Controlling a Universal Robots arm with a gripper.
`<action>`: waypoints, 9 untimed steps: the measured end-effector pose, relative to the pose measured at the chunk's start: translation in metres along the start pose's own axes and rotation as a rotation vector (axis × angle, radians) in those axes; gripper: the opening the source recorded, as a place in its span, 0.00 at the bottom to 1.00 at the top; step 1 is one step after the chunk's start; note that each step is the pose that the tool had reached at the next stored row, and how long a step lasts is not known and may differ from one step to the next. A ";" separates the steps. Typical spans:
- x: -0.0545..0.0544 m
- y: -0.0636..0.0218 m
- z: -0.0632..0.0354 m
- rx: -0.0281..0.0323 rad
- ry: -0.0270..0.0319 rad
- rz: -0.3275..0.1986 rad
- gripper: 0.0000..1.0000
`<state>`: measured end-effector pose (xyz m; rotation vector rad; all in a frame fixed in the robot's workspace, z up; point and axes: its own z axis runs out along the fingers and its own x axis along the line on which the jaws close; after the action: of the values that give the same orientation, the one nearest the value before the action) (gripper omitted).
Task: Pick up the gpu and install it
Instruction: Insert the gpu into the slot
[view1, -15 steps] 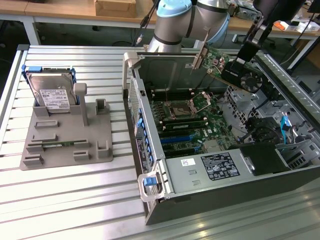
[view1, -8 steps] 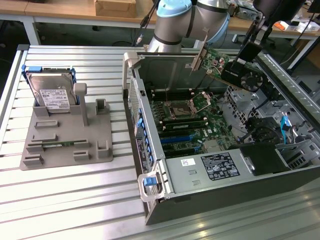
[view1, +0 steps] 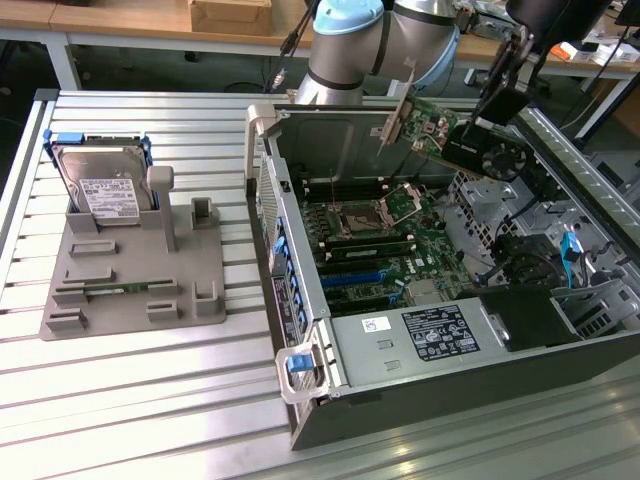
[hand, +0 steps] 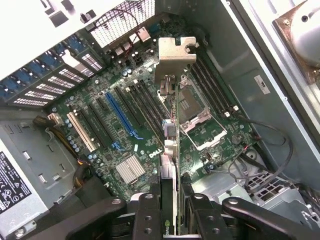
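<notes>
Gpu clamped edge-on between 2 jaws of gripper, hanging over motherboard. I judge: hold card plumb, bracket untwisted, clear of case walls.

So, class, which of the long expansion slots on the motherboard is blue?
The blue slot, with black slots on either side of it. The only other coloured one is a white slot, lying nearer the power supply.

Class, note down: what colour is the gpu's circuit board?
Green; the gpu shows best in the exterior view.
</notes>
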<state>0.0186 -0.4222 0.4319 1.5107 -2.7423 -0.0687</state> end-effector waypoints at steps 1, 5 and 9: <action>0.000 0.0000 0.0000 -0.0001 0.0004 -0.009 0.27; 0.000 0.0000 0.0000 -0.0007 0.0028 -0.062 0.27; 0.000 0.0000 0.0000 -0.0013 0.0046 -0.105 0.27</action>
<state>0.0186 -0.4222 0.4319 1.6510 -2.6575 -0.0677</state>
